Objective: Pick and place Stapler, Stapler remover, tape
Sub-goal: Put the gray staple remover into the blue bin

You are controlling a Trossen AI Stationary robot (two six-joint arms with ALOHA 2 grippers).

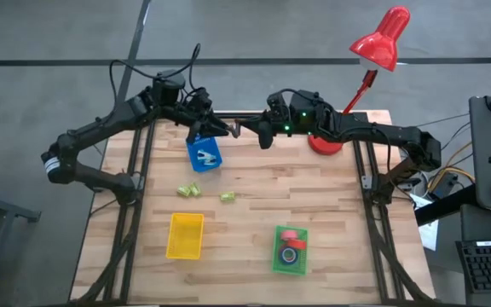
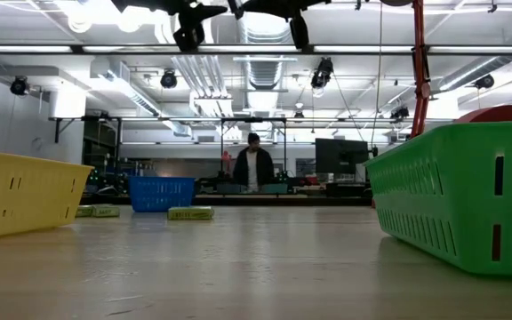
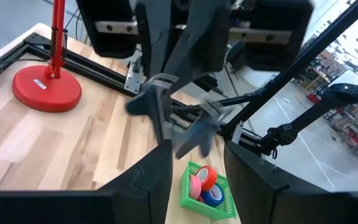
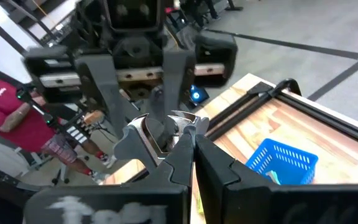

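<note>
The grey staple remover [image 1: 235,130] hangs in the air between both grippers, above the table's far edge. My right gripper [image 1: 258,135] is shut on it [image 4: 160,134]. My left gripper [image 1: 222,128] faces it, open, its fingers [image 3: 154,177] on either side of the remover's other end [image 3: 194,134]; I cannot tell whether they touch. Red and blue tape rolls [image 1: 290,247] lie in the green tray [image 1: 277,260]. Three small green staplers [image 1: 187,191] [image 1: 227,197] lie flat on the table. The blue tray [image 1: 204,153] holds a pale object. My right gripper pinches the staple remover between its two fingers [image 3: 160,74] at one end [image 3: 157,87], coming level from the table's right. The remover is lifted clear of the table and reaches toward my left gripper.
A yellow tray [image 1: 185,234] sits near the table's front left. The red lamp's base [image 1: 324,142] stands at the far edge beside my right arm, its shade [image 1: 382,38] beyond the table. A person [image 2: 253,167] stands in the room behind. Bare wood lies mid-table.
</note>
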